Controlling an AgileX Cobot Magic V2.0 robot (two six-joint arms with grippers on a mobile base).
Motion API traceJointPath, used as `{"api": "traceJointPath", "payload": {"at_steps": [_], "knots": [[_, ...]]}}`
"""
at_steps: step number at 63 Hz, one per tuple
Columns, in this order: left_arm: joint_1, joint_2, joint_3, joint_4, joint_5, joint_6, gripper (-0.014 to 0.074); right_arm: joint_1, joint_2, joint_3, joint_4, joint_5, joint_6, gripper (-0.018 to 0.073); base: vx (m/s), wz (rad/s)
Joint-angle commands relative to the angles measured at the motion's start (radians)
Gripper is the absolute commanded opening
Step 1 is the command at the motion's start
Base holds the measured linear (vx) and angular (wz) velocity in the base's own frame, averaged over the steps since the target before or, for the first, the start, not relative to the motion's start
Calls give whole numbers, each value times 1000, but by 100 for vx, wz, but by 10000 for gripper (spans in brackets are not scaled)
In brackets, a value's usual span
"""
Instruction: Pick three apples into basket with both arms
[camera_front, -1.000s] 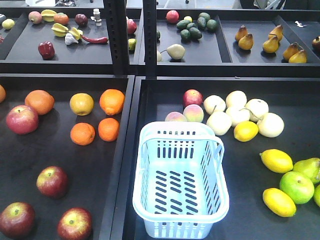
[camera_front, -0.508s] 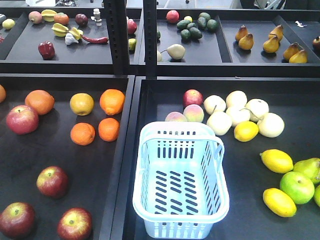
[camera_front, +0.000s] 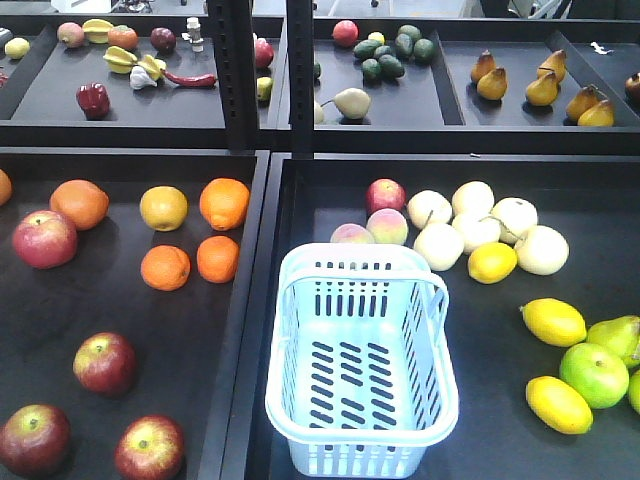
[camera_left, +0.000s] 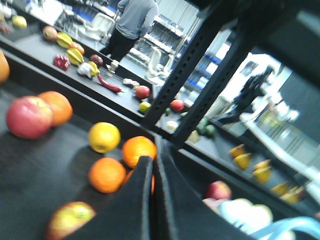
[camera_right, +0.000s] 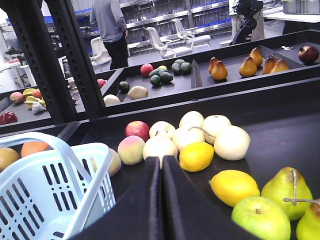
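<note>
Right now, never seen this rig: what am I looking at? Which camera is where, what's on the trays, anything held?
This is a two-armed robot on a mobile base. The front view looks down on black shelf trays; no arm shows in it. The other two cameras ride on the wrists, each looking along its own dark hand. The left hand and right hand both look shut, holding nothing. The left tray holds red apples and oranges. The right tray holds the empty pale blue basket, peaches and lemons.
</note>
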Motion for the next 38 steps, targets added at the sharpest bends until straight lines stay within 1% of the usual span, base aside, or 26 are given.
{"api": "traceJointPath", "payload": {"at_steps": [1,6,11,15,18,22,24,35,38], "knots": [[-7,-13,-26,-82,-81,-25,-6,-4,-11,12,-12,-68,0,-4,0,0],[-7,-13,-26,-102,-95,-25,-6,-4,-11,12,-12,-68,0,-4,0,0],[-7,-13,-27,-139,-119,-34,-6,-4,-11,12,-12,-68,0,-4,0,0],[-7,-13,-36,-194,-126,-65,-6,-4,-11,12,-12,-68,0,-4,0,0],[-7,-13,-45,-259,-138,-114,-6,-4,-11,12,-12,-68,0,-4,0,0],[-7,-13,-56,-328,-148,-167,-6,-4,-11,12,-12,-68,0,-4,0,0],[-7,-13,-63,-346,-151,-177,-6,-4,-11,12,-12,-68,0,-4,0,0],[-7,-13,-140,-350,-142,-186,-6,-4,-11,12,-12,-68,0,-4,0,0],[-7,-13,-181,-343,-142,-171,-6,-4,-11,12,-12,-68,0,-4,0,0]]}}
